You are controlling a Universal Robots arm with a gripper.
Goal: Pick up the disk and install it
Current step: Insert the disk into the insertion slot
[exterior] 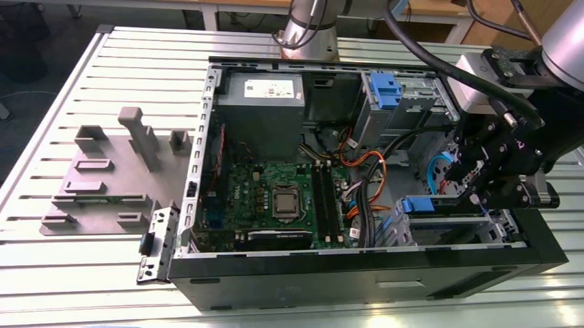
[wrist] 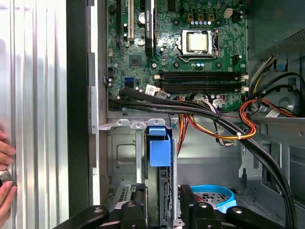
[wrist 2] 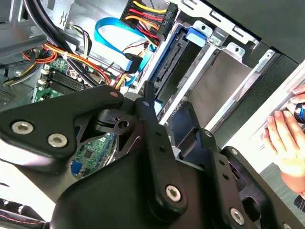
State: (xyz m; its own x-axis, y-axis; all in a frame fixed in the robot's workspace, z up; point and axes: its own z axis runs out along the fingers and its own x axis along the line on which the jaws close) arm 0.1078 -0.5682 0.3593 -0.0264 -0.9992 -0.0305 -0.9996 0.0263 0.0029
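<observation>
Disk [wrist: 157, 145] slotted in the drive cage [wrist: 123, 152], gripper [wrist: 162, 206] right at it.
You see its blue tab standing out of the cage inside the open computer case [exterior: 365, 277] on the worktop [exterior: 91, 82]. You cannot tell whether the gripper clamps it.

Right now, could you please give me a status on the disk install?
Gripper at the drive cage, over the disk. Disk on edge in the cage, blue tab showing. Person's hand outside the computer case.
</observation>
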